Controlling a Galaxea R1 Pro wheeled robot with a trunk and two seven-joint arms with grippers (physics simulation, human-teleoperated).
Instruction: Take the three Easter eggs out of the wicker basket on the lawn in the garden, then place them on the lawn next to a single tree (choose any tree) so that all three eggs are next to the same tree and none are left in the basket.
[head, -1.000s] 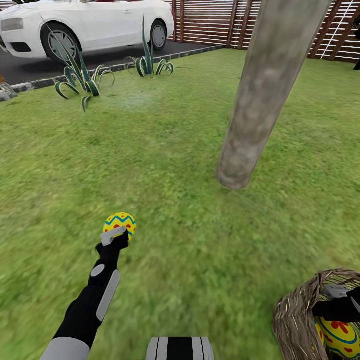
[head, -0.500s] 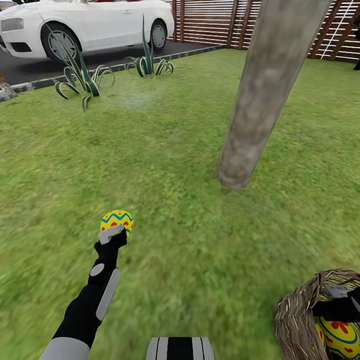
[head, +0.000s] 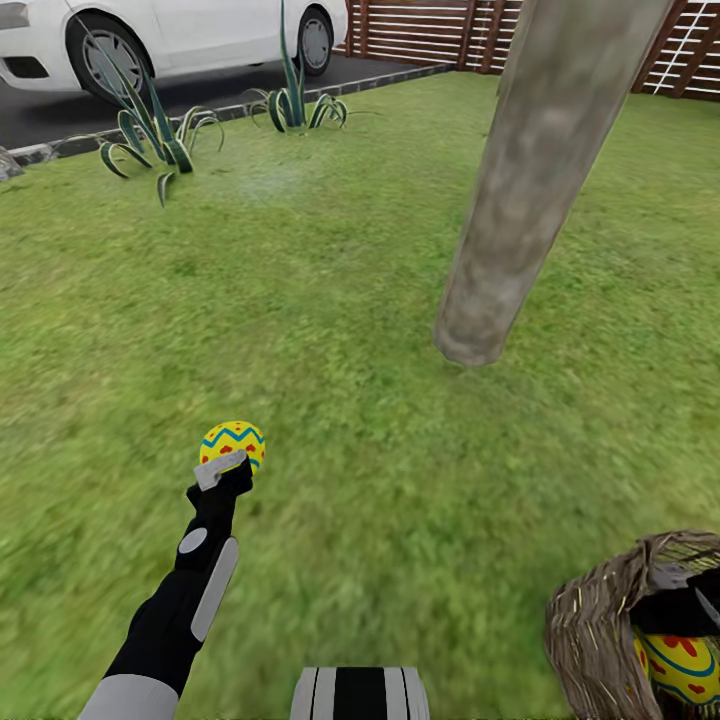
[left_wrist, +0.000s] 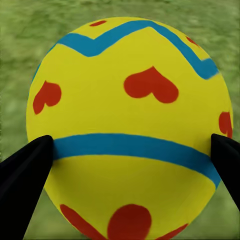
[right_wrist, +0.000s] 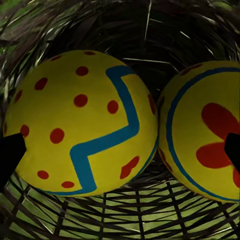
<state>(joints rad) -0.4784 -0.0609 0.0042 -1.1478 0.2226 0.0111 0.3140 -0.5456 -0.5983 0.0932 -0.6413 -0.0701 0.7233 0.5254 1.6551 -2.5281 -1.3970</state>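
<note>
My left gripper (head: 226, 464) is shut on a yellow Easter egg (head: 234, 440) with red hearts and blue zigzag bands (left_wrist: 130, 120), held over the lawn (head: 330, 330) to the left of the tree (head: 520, 190). Black fingertips (left_wrist: 22, 165) press the egg from both sides. The wicker basket (head: 595, 620) stands at the lower right, well in front of the trunk's base. My right gripper (head: 680, 605) hangs inside it, open, over two more eggs: a red-dotted one (right_wrist: 82, 122) and a flower-painted one (right_wrist: 205, 130).
Two spiky agave plants (head: 150, 140) grow along the lawn's far edge by a paved drive with a white car (head: 170, 30). A brown slatted fence (head: 420, 35) runs behind the tree. Open grass lies between the held egg and the trunk.
The head view has tilted down a little, so the whole scene sits higher. My left gripper with its egg has edged slightly left. The right gripper stays in the basket.
</note>
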